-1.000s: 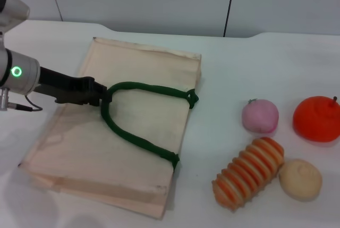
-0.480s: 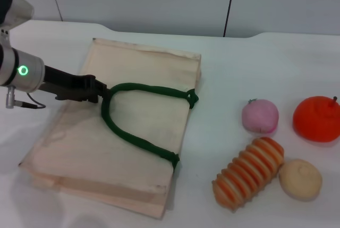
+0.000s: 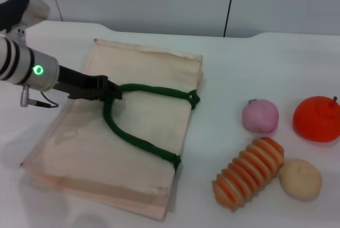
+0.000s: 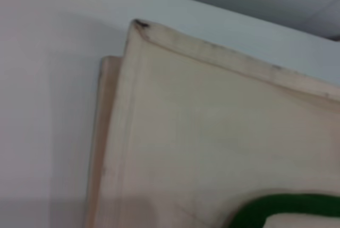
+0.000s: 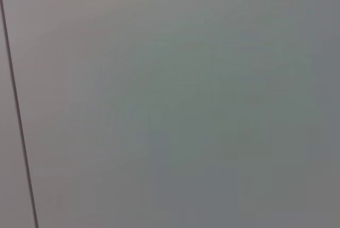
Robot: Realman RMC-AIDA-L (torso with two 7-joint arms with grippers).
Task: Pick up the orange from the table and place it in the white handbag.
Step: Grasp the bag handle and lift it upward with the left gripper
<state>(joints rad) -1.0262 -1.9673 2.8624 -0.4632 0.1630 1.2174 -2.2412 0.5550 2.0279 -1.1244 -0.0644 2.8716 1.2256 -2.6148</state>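
Note:
The white handbag (image 3: 138,132) lies flat on the table (image 3: 239,74) at the left, its dark green handle (image 3: 133,137) looping across the fabric. My left gripper (image 3: 109,92) is part open around the bend of that green handle, over the bag's left half. The left wrist view shows the bag's cream corner (image 4: 212,132) and a piece of the green handle (image 4: 287,209). The orange (image 3: 317,118) sits at the far right of the table, untouched. My right gripper is out of view; its wrist view shows only a plain grey wall.
A pink round fruit (image 3: 260,116), an orange-and-cream striped ridged oblong (image 3: 248,172) and a beige round bun-like item (image 3: 300,179) lie to the right of the bag, near the orange. A grey wall runs behind the table.
My left gripper has moved to the right, pulling the green handle's bend with it; the bag has shifted a little. The fruits have not moved.

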